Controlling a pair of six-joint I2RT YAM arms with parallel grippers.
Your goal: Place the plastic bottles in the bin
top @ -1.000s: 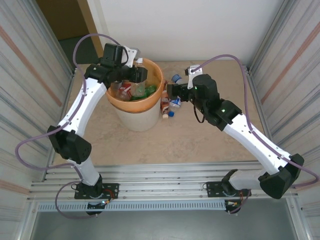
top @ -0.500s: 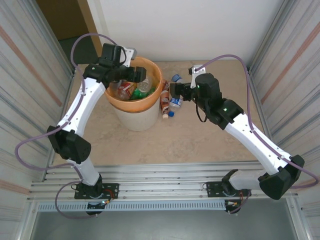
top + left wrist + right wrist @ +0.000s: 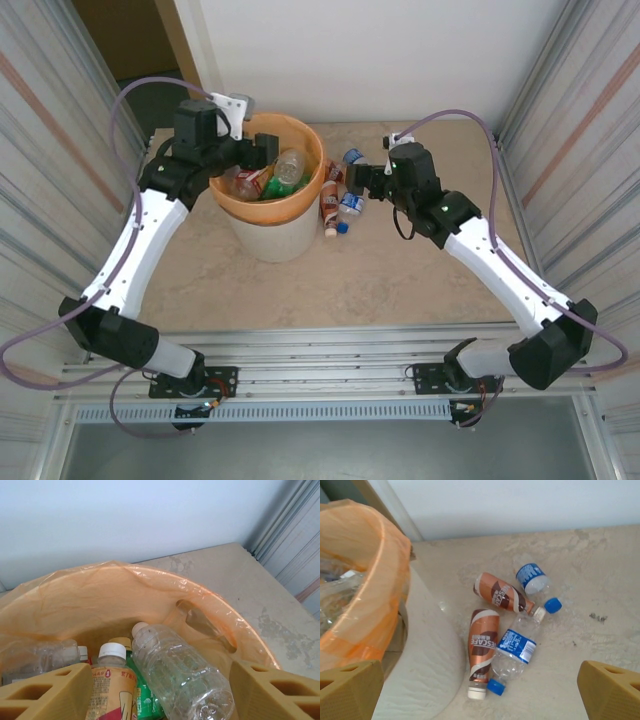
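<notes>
The bin (image 3: 268, 236) is an off-white bucket with an orange liner and stands left of centre. Several plastic bottles lie inside it, among them a clear white-capped one (image 3: 182, 672), a white-capped one with a tan label (image 3: 110, 685) and a green one (image 3: 145, 700). My left gripper (image 3: 256, 150) hovers over the bin's middle, open, its fingers (image 3: 47, 695) either side of the clear bottle lying below. On the floor right of the bin lie two brown bottles (image 3: 485, 647) (image 3: 501, 592) and two blue-labelled clear ones (image 3: 517, 650) (image 3: 532, 577). My right gripper (image 3: 358, 180) is open above them.
Corrugated metal walls (image 3: 60, 150) close in both sides and a white wall (image 3: 380, 50) stands at the back. The bin's side (image 3: 427, 650) sits close to the nearest brown bottle. Bare floor (image 3: 380, 280) stretches between the bin and the arm bases.
The left gripper opened and drew back left over the bin; the clear bottle now lies loose inside. The right gripper edged slightly toward the floor bottles.
</notes>
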